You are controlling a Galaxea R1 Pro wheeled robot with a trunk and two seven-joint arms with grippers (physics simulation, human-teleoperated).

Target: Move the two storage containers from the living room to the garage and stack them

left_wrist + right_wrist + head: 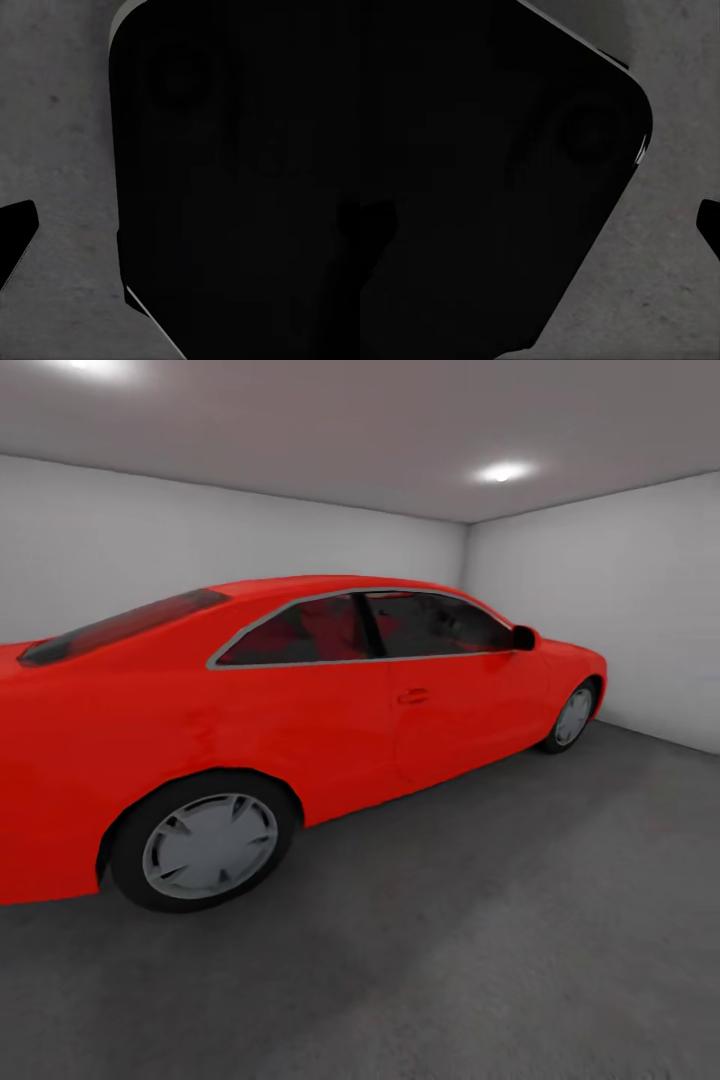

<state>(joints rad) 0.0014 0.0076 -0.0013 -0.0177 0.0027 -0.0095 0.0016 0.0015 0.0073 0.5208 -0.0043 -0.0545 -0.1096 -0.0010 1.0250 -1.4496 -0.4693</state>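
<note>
I am in the garage, facing its dark grey concrete floor. The two storage containers are out of view. In the left wrist view my left gripper is open: one black fingertip stands at the picture's edge over the concrete, and the other is lost against a dark rounded part of my own body. My right gripper is open too, with one fingertip at the edge over the concrete. Nothing sits between either pair of fingers.
A red car stands side-on across the left and middle, its rear wheel nearest me and its nose toward the far right corner. White walls close the back and right. Bare concrete spreads in front of me and to the right.
</note>
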